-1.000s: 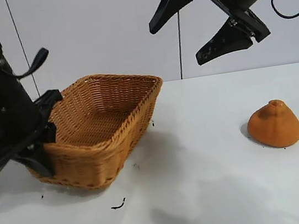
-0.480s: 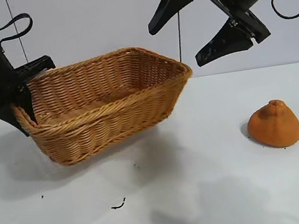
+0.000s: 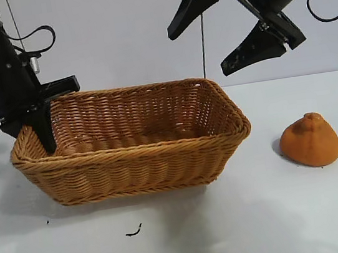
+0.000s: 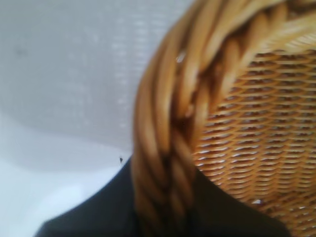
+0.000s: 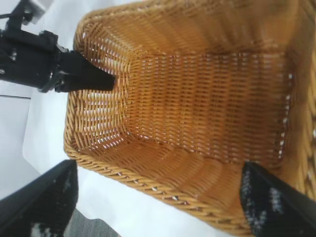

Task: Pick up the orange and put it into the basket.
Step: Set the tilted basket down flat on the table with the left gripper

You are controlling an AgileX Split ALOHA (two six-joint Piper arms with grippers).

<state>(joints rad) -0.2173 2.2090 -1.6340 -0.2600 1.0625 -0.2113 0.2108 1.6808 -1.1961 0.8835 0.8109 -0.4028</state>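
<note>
Left end effector [image 3: 39,122] pinches the end wall of the basket [image 3: 136,162], one finger inside and one outside, apparently to steady it on the worktop [image 3: 232,218]. Right end effector [image 3: 224,27] hangs spread above it; the orange [image 3: 310,140] lies below, beside the basket, ungrasped.

The basket [image 3: 142,158] was light tan woven wicker with a braided rim, the orange [image 3: 310,140] matte orange, the bench [image 3: 264,220] white, both arms black.
</note>
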